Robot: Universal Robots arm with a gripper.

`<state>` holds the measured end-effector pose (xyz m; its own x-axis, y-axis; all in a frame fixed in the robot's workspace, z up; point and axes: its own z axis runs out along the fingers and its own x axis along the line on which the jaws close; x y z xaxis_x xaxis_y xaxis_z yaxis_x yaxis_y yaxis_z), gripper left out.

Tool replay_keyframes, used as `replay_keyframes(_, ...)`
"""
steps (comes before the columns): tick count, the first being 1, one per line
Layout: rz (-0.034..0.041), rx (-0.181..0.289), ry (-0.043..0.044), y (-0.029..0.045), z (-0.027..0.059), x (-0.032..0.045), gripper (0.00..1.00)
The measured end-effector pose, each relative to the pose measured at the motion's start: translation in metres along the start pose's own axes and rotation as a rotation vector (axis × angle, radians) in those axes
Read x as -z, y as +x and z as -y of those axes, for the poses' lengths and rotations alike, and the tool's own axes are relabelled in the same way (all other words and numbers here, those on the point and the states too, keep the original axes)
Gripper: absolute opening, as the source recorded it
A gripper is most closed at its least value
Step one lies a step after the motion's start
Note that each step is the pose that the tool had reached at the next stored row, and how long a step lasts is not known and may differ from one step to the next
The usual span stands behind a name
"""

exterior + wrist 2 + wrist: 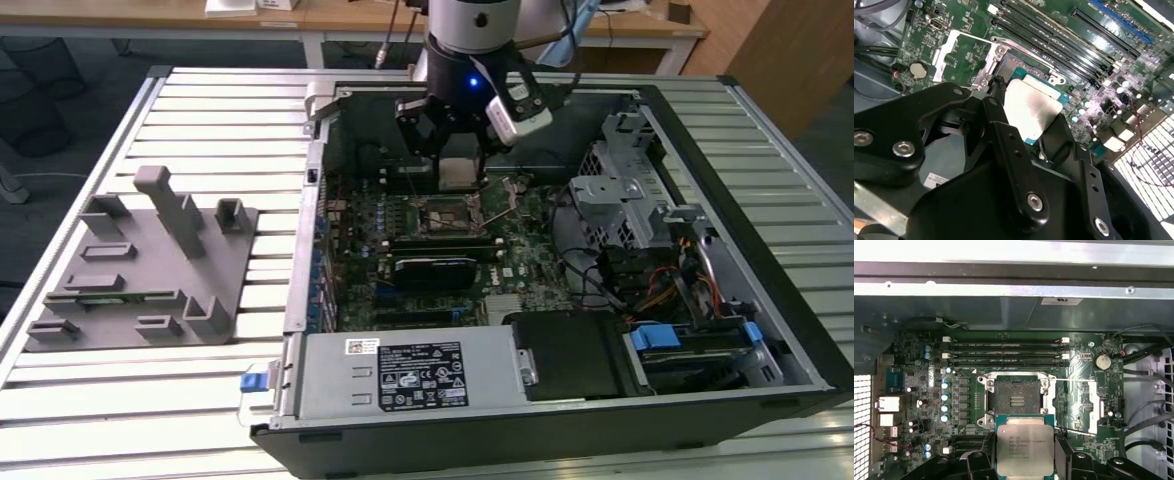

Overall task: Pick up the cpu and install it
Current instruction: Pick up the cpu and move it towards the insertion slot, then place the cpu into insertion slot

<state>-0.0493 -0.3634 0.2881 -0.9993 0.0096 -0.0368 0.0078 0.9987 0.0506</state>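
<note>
Gripper (pixel 1025 460) is clamped on the cpu (pixel 1025 449) by two opposite edges, holding it flat over the motherboard (pixel 961 405), silver lid up. It's square, so no real long axis, but its edges look lined up with the open socket (pixel 1015 400), which sits just beside it, not underneath.

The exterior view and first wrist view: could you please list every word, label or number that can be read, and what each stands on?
Nothing is legible.
Engraved lines on the cpu, held in the gripper: too small to read.
Big white label on the power supply: too small to read.
Small sticker beside it: too small to read.
Pale label on the case wall: too small to read.
</note>
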Motion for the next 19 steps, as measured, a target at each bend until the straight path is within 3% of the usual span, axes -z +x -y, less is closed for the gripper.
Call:
replay_keyframes(17, 0.0, 0.001, 0.0011, 0.0001, -0.0002, -0.0034, 0.55)
replay_keyframes(19, 0.0009, -0.017, 0.0016, 0.0001, -0.0002, -0.0034, 0.55)
